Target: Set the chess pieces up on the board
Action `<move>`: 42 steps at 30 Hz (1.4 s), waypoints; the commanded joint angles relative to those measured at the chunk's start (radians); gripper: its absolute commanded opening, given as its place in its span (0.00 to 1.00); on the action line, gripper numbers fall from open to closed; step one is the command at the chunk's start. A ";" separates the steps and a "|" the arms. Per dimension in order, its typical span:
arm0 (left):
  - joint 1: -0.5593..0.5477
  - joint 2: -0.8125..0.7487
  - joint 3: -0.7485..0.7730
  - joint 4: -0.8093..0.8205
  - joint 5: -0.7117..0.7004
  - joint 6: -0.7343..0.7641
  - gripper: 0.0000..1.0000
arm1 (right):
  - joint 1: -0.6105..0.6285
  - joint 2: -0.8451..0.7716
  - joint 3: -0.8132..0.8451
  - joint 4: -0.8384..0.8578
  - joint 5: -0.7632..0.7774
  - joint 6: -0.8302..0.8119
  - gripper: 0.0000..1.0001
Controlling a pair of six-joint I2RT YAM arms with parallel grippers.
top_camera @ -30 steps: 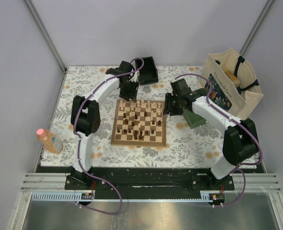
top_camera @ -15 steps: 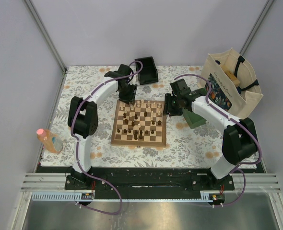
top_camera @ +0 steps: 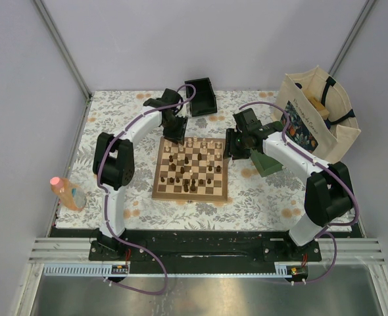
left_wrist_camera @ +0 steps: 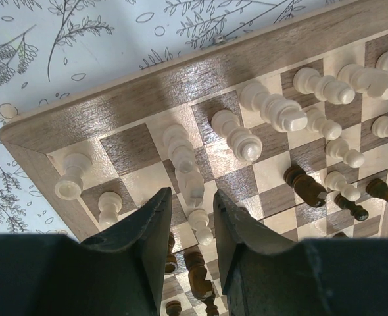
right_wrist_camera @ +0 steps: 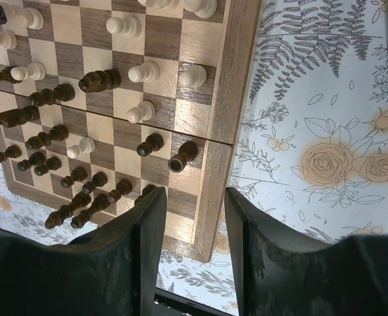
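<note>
The board lies flat in middle of table, with chess pieces scattered over its squares, pale & dark mixed. Left end effector hangs over board's far-left corner, released, fingers parted either side of a pale piece; no contact visible. Right end effector is released too, nothing btwn its fingers, over board's right border.

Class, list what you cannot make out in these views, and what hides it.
Top external: the chess pieces are too small to tell their kinds.
Left wrist: whether the left gripper touches the pale piece between its fingers; the view from above hides the depth.
Right wrist: the right gripper covers some squares of the board.
Top external: the tote bag walls hide most contents.
</note>
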 commanded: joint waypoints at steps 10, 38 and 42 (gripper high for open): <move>0.003 -0.008 -0.025 0.022 0.025 -0.001 0.33 | -0.007 -0.003 0.016 0.019 -0.007 0.000 0.49; 0.008 -0.069 -0.029 -0.053 -0.103 0.054 0.05 | -0.007 -0.016 0.004 0.022 -0.003 -0.003 0.49; 0.012 -0.046 0.020 -0.067 -0.121 0.057 0.05 | -0.007 -0.020 -0.002 0.022 -0.003 -0.002 0.49</move>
